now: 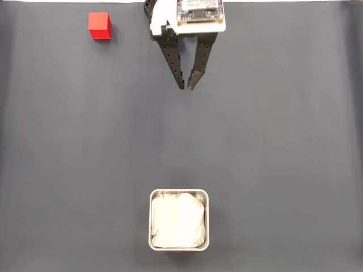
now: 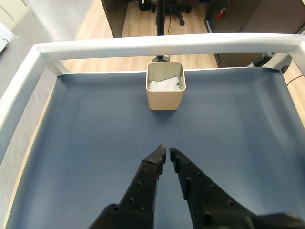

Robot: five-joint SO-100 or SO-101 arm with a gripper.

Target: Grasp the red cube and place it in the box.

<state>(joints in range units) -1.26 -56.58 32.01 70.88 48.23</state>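
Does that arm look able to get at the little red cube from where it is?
Probably yes. The red cube sits alone on the dark mat, off to the left of the gripper in the fixed view, with nothing between them. The fingers are nearly closed and would need opening.

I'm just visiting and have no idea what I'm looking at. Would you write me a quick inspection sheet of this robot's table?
Surface: dark grey mat, flat, edged by a pale frame in the wrist view.
Job's things: red cube sits on the mat at upper left in the fixed view, apart from the hand; box stands upright at bottom centre, white lining inside, no cube in it.
Clutter: nothing seen.
Hand: hand holds nothing, fingertips nearly together, pointing toward the box.
Cables: one thin cable on the floor at right.
Surroundings: wooden floor, office chair base, dark furniture.
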